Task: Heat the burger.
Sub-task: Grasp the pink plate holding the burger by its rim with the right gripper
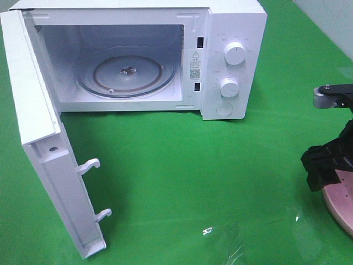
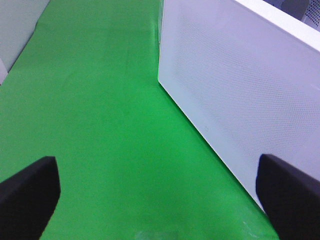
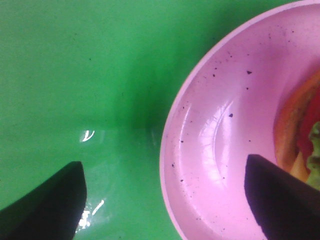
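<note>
The burger [image 3: 302,135] shows only as an edge of bun, tomato and lettuce in the right wrist view, lying on a pink plate [image 3: 220,140]. In the exterior high view the burger is out of frame and only the plate's rim [image 1: 339,207] shows at the right edge. My right gripper [image 1: 322,168] hovers over that rim; in its wrist view it [image 3: 162,175] is open, with the rim between its fingers. My left gripper [image 2: 155,165] is open and empty above the green cloth, and is out of the exterior high view.
A white microwave [image 1: 231,33] stands at the back with its door [image 1: 38,138] swung wide open to the left. Its glass turntable [image 1: 127,72] is bare. The door's outer face [image 2: 235,75] stands close beside the left gripper. Green cloth [image 1: 209,182] covers the table.
</note>
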Motion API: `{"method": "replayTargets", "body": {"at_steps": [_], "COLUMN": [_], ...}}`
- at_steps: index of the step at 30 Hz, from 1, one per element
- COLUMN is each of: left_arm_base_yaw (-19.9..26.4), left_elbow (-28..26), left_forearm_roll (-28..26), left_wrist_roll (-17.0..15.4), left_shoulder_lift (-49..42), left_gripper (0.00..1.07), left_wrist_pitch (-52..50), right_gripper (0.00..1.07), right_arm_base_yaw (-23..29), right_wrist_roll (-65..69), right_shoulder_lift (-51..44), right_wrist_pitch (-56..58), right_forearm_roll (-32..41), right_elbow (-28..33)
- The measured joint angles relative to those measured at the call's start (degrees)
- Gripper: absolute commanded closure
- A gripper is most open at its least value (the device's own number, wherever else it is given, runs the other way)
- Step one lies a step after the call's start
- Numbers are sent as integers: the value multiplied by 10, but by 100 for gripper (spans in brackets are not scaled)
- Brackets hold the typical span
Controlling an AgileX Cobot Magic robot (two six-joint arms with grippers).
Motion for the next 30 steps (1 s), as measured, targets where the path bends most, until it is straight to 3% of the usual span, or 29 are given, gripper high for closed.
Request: {"method": "replayTargets", "body": {"at_steps": [11,30], "left_arm_base_yaw": [0,0], "left_elbow": [0,0], "left_forearm_roll": [0,0], "left_wrist_roll": [0,0], "left_shoulder_lift": [0,0], "left_gripper": [6,6], "left_wrist_pitch": [0,0], "right_gripper": [30,31], "right_arm_base_yaw": [-26,-26], "right_wrist_roll": [8,14], "right_shoulder_lift": [73,159], "right_wrist_pitch": [-44,-114], "right_forearm_roll": [2,-10], "right_elbow": [0,-1]}}
